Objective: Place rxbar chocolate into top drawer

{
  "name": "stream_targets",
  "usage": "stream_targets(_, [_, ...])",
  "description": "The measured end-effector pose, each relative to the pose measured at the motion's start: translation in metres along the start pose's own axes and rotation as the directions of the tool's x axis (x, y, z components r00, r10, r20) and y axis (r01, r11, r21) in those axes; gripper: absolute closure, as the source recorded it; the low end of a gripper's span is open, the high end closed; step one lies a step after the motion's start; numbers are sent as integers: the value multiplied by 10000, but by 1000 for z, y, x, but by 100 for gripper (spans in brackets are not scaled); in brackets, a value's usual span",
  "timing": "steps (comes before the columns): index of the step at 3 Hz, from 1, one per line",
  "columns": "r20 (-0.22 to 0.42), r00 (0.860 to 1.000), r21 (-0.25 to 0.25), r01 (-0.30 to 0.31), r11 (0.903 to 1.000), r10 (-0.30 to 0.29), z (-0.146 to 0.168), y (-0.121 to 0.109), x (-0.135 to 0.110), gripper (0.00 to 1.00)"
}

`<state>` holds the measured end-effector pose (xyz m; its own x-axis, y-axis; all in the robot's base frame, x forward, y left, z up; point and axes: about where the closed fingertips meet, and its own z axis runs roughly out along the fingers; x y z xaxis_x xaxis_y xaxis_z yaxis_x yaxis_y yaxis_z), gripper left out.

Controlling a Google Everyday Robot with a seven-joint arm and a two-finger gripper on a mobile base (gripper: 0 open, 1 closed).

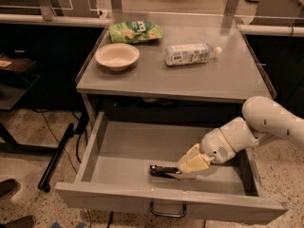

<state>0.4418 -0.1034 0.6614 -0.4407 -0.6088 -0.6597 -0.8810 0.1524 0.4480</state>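
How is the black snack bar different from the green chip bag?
The rxbar chocolate is black, small and flat; the chip bag is green, bigger and puffy. The rxbar chocolate sits low in the open top drawer, with the gripper at one end of it; the chip bag lies up on the tabletop behind the bowl. Both are wrapped snacks.

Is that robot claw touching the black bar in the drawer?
Touching: camera view shows the rxbar chocolate meeting the gripper, no gap, inside the top drawer.
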Motion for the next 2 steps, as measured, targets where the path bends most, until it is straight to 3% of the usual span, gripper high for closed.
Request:
stream_targets(1, [-30, 10000, -2, -1, 10000, 1, 1, 0, 1, 86])
stream_targets(2, [-30, 10000, -3, -1, 10000, 1, 1, 0, 1, 63])
